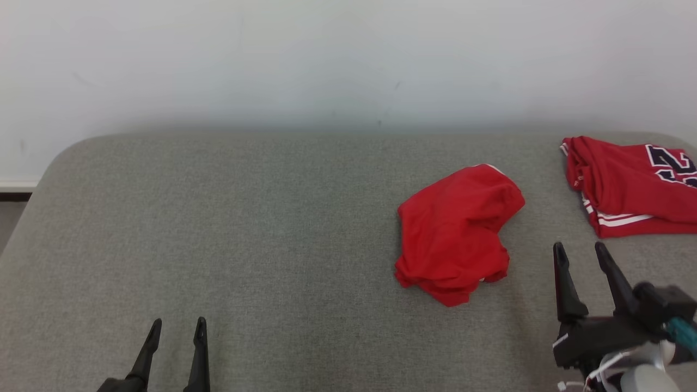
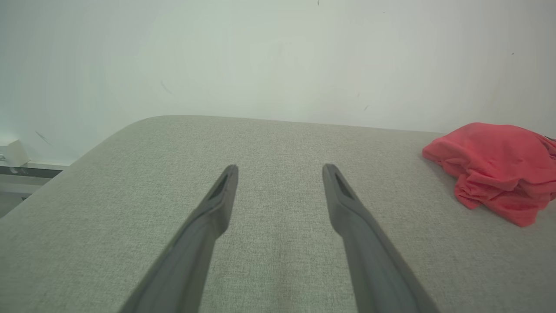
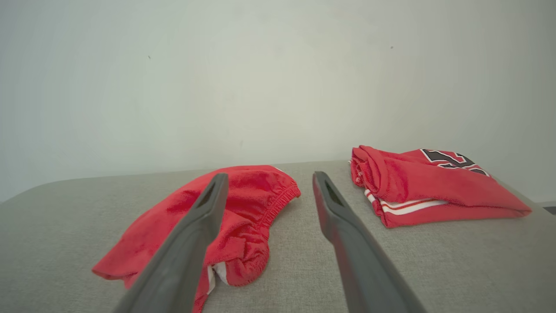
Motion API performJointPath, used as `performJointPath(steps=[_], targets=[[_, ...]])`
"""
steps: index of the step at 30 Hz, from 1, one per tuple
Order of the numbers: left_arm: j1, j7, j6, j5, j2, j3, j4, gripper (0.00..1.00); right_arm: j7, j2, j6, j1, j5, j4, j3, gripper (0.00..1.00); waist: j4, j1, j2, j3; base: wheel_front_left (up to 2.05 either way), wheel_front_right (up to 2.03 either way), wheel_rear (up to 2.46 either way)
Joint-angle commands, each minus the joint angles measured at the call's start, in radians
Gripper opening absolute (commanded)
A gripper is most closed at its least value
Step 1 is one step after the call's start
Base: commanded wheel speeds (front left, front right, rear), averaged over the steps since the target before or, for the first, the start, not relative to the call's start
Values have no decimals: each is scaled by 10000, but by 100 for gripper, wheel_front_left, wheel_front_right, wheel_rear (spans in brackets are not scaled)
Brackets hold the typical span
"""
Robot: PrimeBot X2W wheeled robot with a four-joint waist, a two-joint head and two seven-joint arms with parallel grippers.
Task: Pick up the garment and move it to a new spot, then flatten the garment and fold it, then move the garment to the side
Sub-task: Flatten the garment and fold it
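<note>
I am holding my left hand (image 1: 179, 322) low at the near left of the grey padded table (image 1: 245, 218). Its two dark fingers are standing apart and gripping nothing, with only the grey cloth surface ahead of them. Right of centre, the red garment (image 1: 454, 234) is lying in a crumpled heap on the table, well apart from my left hand and touching neither hand. In the right wrist view an elastic waistband is showing at the heap's far end. I am holding my right hand (image 1: 579, 247) near the heap, to its right and closer to me, with the fingers spread wide and empty. They are pointing toward the gap between the heap and a folded red jersey (image 1: 626, 190). The jersey, with white stripes and dark lettering, is lying at the far right of the table, close to the pale wall (image 1: 326, 54).
</note>
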Motion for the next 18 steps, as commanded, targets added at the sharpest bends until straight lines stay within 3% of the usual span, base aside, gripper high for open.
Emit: performJointPath(steps=[1, 10, 18], targets=[[-217, -29, -58, 140, -34, 0, -26, 100, 92, -241, -29, -518, -37, 433, 70, 100, 215, 0, 0, 267, 0, 0, 0], [-725, -29, -180, 265, -161, -104, 37, 100, 129, -854, -29, -2484, 62, 3294, 262, 100, 834, 0, 0, 990, 0, 0, 0], [-1208, -29, -323, 333, -290, -127, 252, 100, -98, -844, -31, -3512, 106, 5474, 665, 100, 1251, 0, 0, 1412, 0, 0, 0]])
